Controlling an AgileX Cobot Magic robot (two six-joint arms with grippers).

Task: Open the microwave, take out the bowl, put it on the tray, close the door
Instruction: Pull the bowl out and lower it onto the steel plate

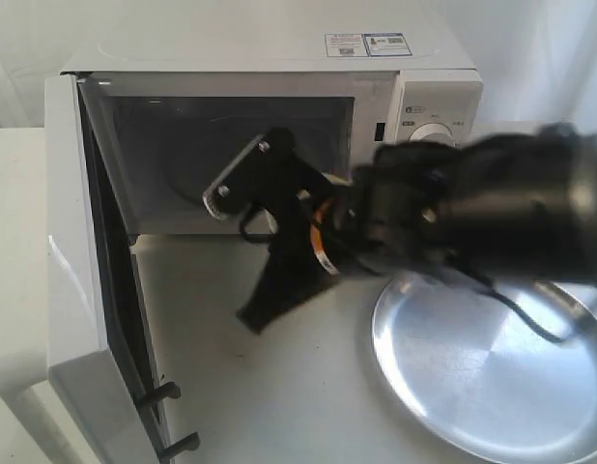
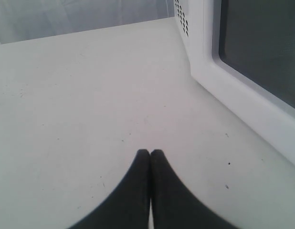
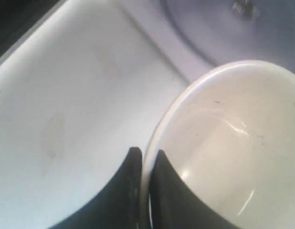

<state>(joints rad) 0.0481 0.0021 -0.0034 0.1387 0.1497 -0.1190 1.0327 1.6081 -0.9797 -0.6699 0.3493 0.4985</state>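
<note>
Standing open: microwave, door swung wide beside left gripper, which is idling clenched on nothing over surface. Tray lying bare to the right of right gripper. Right gripper pinching bowl rim at cavity mouth. Remaining: placing bowl on tray, closing door. Writing on top stickers proving too small to read.

1. My exterior camera sits in front of the microwave, raised and tilted down at the table. The right arm crosses so near the lens that it blurs.
2. My left wrist camera looks along the left gripper, low over the table, with the door close alongside.
3. My right wrist camera looks past the right gripper, very near the rim of the bowl.
4. The exterior and left wrist views share the door and the table. The exterior and right wrist views share the inside of the microwave.
</note>
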